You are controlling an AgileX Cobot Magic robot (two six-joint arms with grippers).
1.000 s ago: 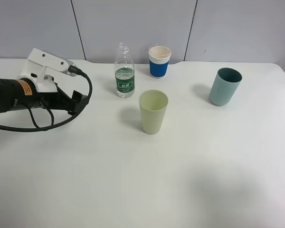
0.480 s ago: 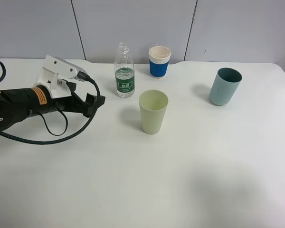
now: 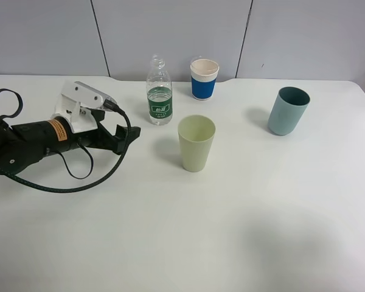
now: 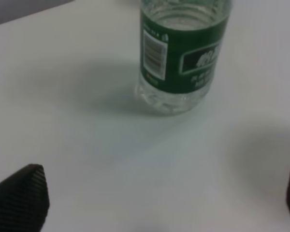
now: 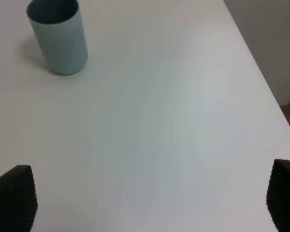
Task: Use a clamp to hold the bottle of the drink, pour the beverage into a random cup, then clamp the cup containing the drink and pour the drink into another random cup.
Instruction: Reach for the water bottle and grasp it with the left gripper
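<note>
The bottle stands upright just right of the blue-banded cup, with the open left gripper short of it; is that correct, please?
Not quite: the high view shows the bottle upright just left of the blue-banded cup, not right. The open left gripper is indeed short of it.

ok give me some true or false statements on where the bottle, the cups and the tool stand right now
1. The bottle has no cap on. True.
2. The left tool is shut on the bottle. False: it is open and short of the bottle, not touching it.
3. The yellow-green tumbler lies on its side. False: it stands upright, in front of the bottle.
4. The teal tumbler stands on the right of the exterior view, apart from the other cups. True.
</note>
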